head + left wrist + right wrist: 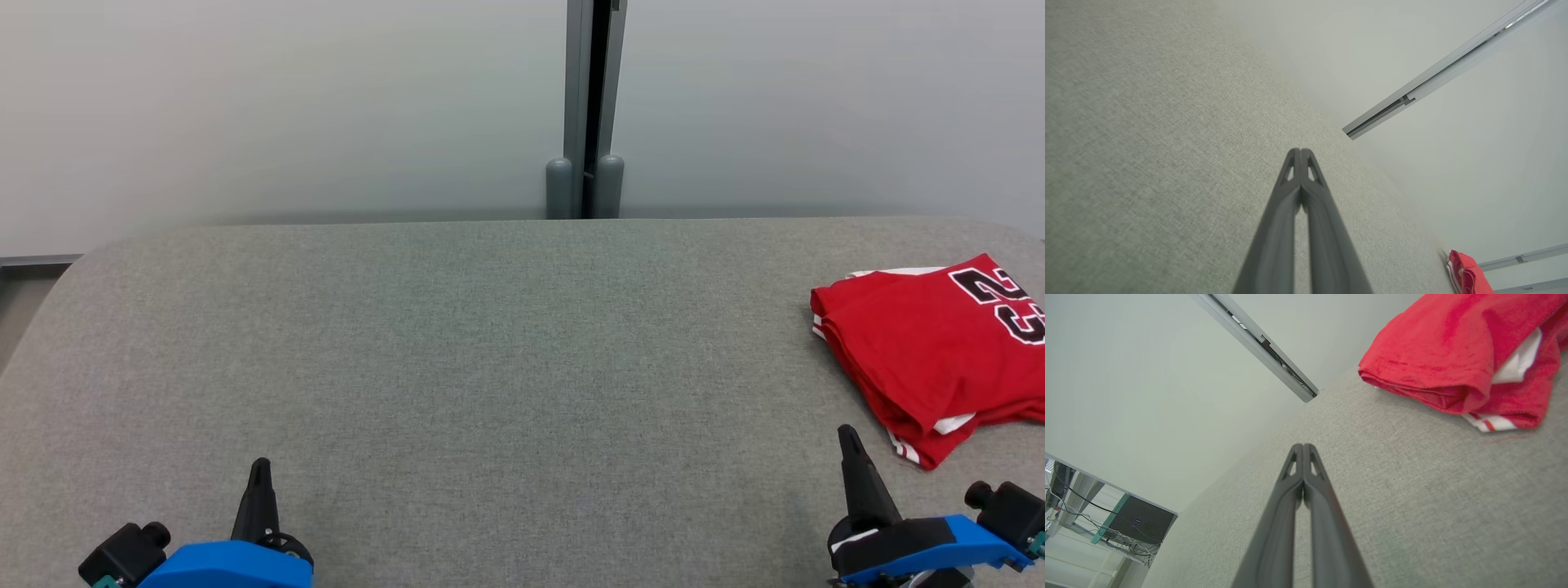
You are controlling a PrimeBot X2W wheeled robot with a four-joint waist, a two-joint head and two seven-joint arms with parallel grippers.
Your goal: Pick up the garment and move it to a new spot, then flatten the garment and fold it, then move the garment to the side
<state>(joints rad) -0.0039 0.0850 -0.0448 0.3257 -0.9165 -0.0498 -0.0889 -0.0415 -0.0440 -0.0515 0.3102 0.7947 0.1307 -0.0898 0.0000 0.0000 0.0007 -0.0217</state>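
**Folded garment at the table's right edge, both grippers closed and empty**

The garment (922, 351) is red with white trim and black numerals edged in white. It lies folded in a thick stack on the grey table (490, 343), far to the robot's right, and the head view's right edge cuts it off. One lower corner shows a striped white hem poking out from under the red layers.

The left gripper (260, 469) sits low at the near left over bare cloth, well apart from the garment. Its fingers are pressed together tip to tip (the left wrist view shows no gap at the ends) and nothing is between them.

The right gripper (847, 437) sits at the near right, its fingers likewise pressed together and holding nothing. Its tip is near the garment's closest corner but apart from it, with a strip of table between them in the right wrist view.

Behind the table stands a pale wall with a grey post (589, 106) near the middle.
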